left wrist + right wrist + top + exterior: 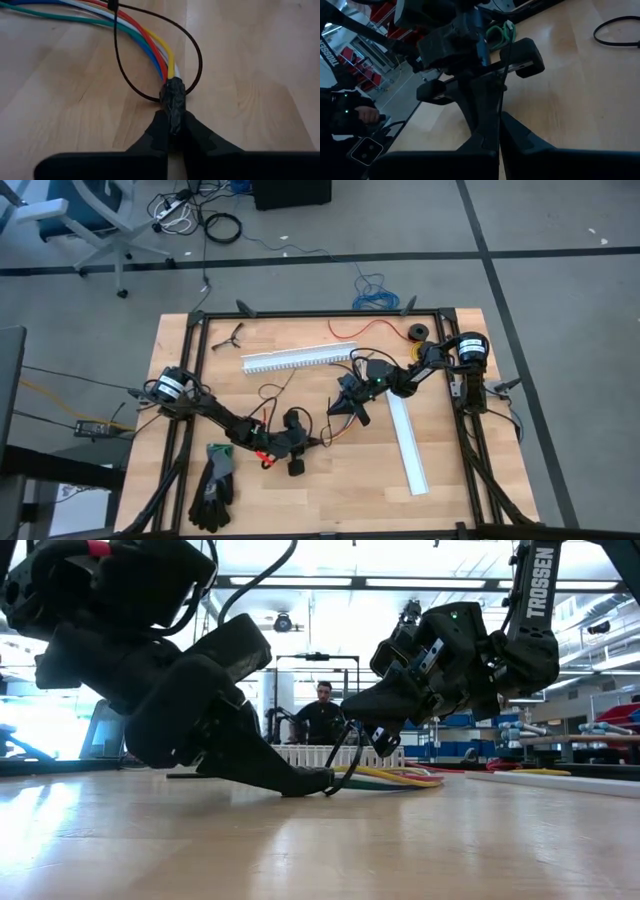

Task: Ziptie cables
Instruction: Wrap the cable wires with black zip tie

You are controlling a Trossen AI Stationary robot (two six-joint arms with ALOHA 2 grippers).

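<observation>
The cables (150, 45), a bundle of thin smooth wires in yellow, red, white, blue and green, lie on the pale wooden table (260, 75) near its middle and end in a small dark, wrinkled, tape-wrapped connector (173, 97). A thin black zip tie (199, 65) forms a teardrop loop around the bundle just beside that connector. My left gripper (174, 131) is clamped on the connector's end, fingers pressed low against the table, arm stretched in from the left edge. My right gripper (496, 131) has its jaws together on the thin black tail of the zip tie, arm angled down from the right corner.
</observation>
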